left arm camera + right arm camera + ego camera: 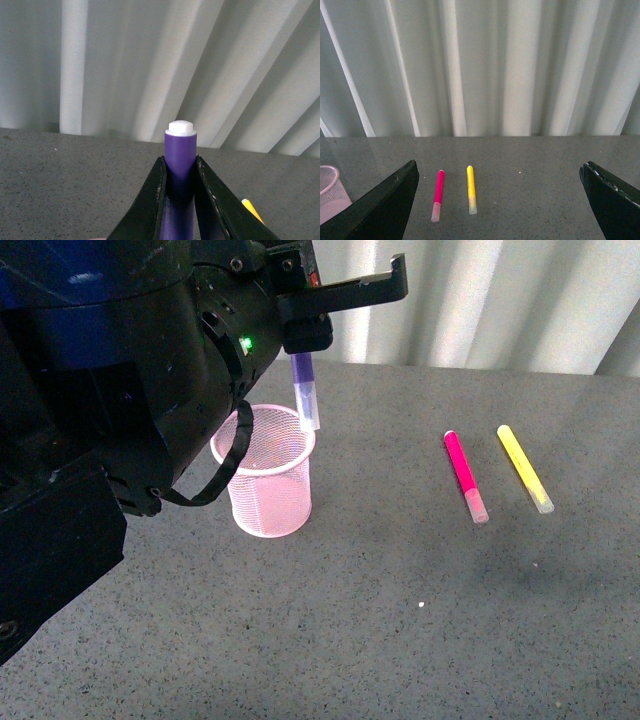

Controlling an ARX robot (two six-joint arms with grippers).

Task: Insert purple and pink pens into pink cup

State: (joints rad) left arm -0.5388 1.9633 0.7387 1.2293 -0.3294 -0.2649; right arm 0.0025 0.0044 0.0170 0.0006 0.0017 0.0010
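Lowering is best done only once the purple pen (307, 395) has been nudged toward the middle of the pink cup (270, 495), since its tip is seen right at the cup's far rim. The pen is clamped upright, cap down, in the jaws of the left gripper (180, 161). A deep purple barrel, pale translucent cap and white end plug are shown. The pink pen (465, 475) is seen lying on the table (400, 640), well apart from the cup, beside a yellow marker (525, 468). The jaws of the right gripper (500, 167) are spread wide, empty.
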